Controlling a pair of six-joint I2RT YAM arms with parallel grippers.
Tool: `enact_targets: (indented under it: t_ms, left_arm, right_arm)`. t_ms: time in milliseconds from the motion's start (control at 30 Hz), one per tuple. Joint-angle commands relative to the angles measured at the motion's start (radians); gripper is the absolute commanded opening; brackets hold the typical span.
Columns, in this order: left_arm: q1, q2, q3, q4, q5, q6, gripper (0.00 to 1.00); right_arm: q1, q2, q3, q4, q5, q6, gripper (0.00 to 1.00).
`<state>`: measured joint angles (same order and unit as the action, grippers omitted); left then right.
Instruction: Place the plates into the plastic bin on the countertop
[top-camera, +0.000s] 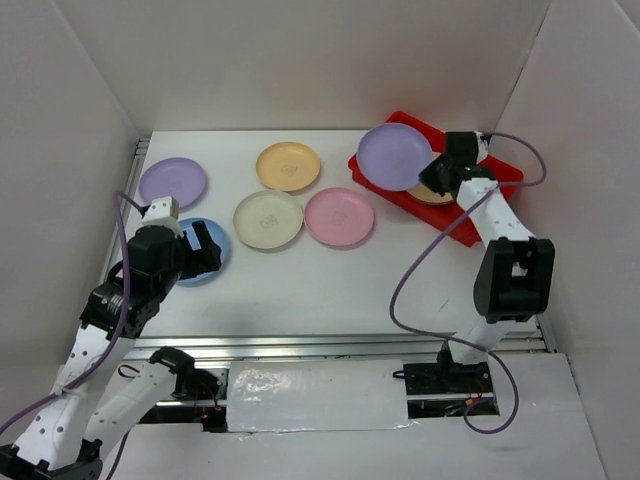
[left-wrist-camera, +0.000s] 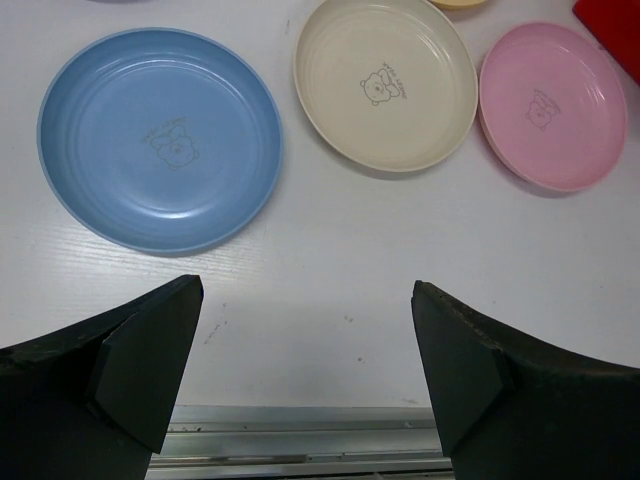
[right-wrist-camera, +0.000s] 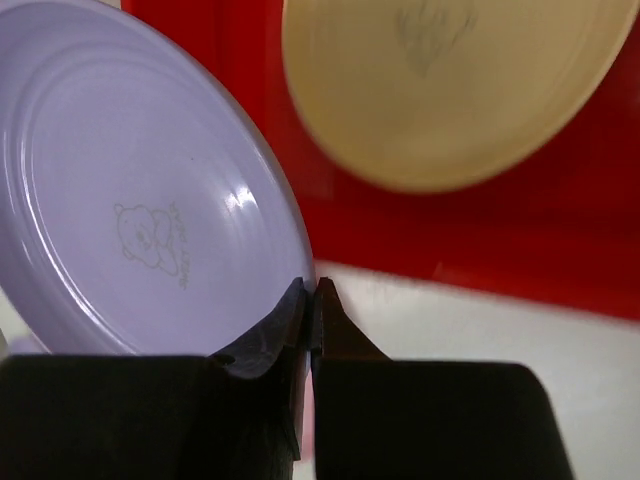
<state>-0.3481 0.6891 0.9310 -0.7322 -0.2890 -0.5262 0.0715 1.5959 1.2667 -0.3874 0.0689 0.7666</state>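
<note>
Plates in view: seven. Five lie flat on the countertop (top-camera: 300, 290) and two are at the bin.

Left arm is folded low at the near left. The left gripper (left-wrist-camera: 308, 300) hovers with its jaws spread wide, holding nothing, at the near edge of the one light blue plate (left-wrist-camera: 160, 138). To the right of it lie one cream plate (left-wrist-camera: 385, 80), then one pink plate (left-wrist-camera: 552, 105), close beside each other.

Farther back are one lilac plate (top-camera: 172, 182) at the left and one yellow-orange plate (top-camera: 288, 166) mid-table.

Far right is one red bin (top-camera: 452, 222), with a second yellow-orange plate (right-wrist-camera: 440, 90) lying inside. Right arm is stretched forward to it. The right gripper (right-wrist-camera: 310, 290) is clenched on the rim of a second lilac plate (right-wrist-camera: 130, 190), held tilted over the bin's left end.
</note>
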Motion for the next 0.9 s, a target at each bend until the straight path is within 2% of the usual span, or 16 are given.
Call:
enact_targets:
  t_ms: [0,133,267,433,467,500,533,633,667,800,867]
  left_arm:
    - [0.003,-0.010,0.008,0.028,-0.015,-0.001,0.99]
    - [0.001,0.003,0.008,0.027,-0.016,0.002,0.99]
    - [0.003,0.006,0.006,0.033,0.005,0.009,0.99]
    - [0.003,0.013,0.008,0.039,0.021,0.018,0.99]
    - [0.003,0.015,0.006,0.040,0.027,0.020,0.99]
    - [0.003,0.016,0.006,0.040,0.028,0.022,0.99]
    - [0.003,0.018,0.008,0.042,0.030,0.023,0.99]
    - [0.001,0.017,0.006,0.040,0.033,0.025,0.99]
    - [0.003,0.015,0.005,0.042,0.033,0.025,0.99]
    - [0.003,0.015,0.006,0.040,0.030,0.023,0.99]
    - [0.001,0.016,0.006,0.039,0.027,0.020,0.99]
  right_arm:
    - [-0.112,0.128,0.201,-0.059,-0.057,0.026,0.00]
    - [-0.235,0.324,0.411,-0.157,-0.057,0.066,0.00]
    - [-0.289,0.421,0.477,-0.197,-0.055,0.085,0.00]
    - [-0.322,0.420,0.470,-0.191,-0.044,0.068,0.01]
    - [-0.320,0.409,0.452,-0.173,-0.052,0.062,0.07]
    - [-0.320,0.383,0.441,-0.165,-0.061,0.057,0.40]
    - [-0.317,0.368,0.433,-0.168,-0.064,0.051,0.55]
    - [-0.288,0.264,0.393,-0.148,-0.098,0.017,0.74]
    - [-0.282,0.234,0.384,-0.140,-0.100,0.007,0.77]
    - [-0.239,0.063,0.355,-0.182,-0.075,-0.038,0.78]
    - [-0.181,-0.011,0.259,-0.139,-0.101,-0.065,0.78]
